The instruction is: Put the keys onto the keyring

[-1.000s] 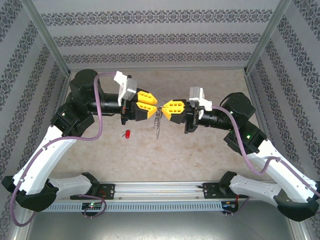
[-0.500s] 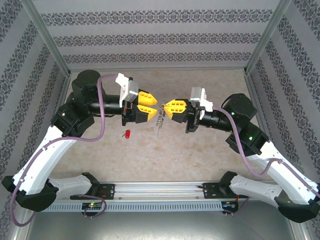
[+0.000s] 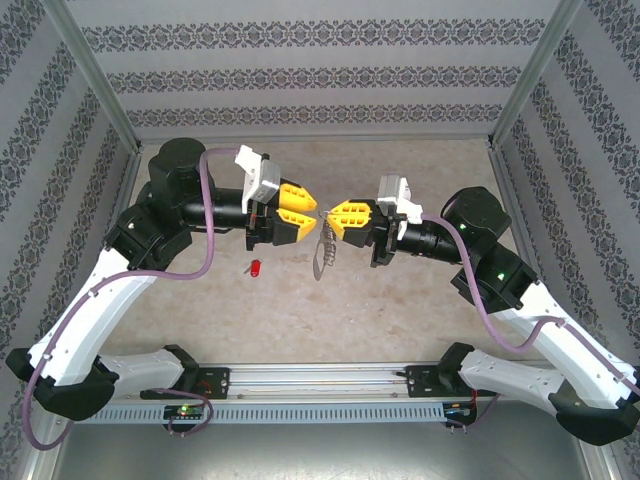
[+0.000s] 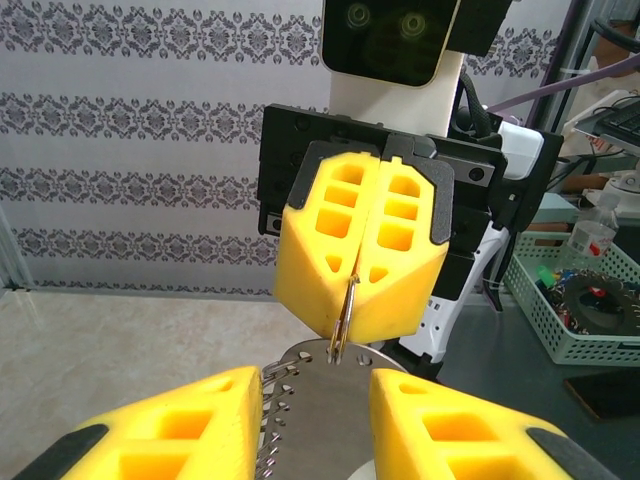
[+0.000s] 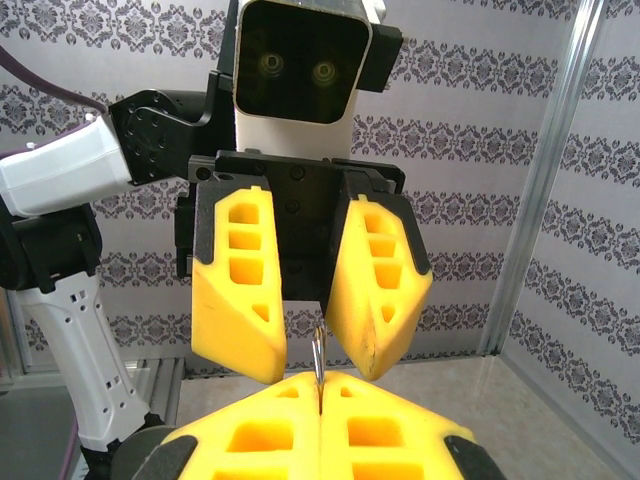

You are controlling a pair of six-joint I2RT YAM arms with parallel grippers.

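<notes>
**Entry: hold.** The right gripper [image 3: 332, 216] has its yellow, blocky, cut-out fingers pressed together on one thin wire ring of the flat grey-beige oblong metal keyring [image 3: 322, 252], which hangs just below its tips. The left gripper [image 3: 310, 213] faces it with jaws apart just short of the wire ring's free end (contact cannot be told).

**Entry: loose part.** A tiny red plastic-headed key [image 3: 255, 268] lies on the speckled beige table [image 3: 400, 300], nearer the arm bases than the left gripper and well apart from it.

**Entry: hazards.**
- The pinched wire looks slim, hard and smooth, so the dangling plate could swivel or slip free if the left jaws close off-centre or tug.
- The rings look small and springy, and the key is far smaller than either gripper, so threading would likely tolerate little misalignment.
</notes>
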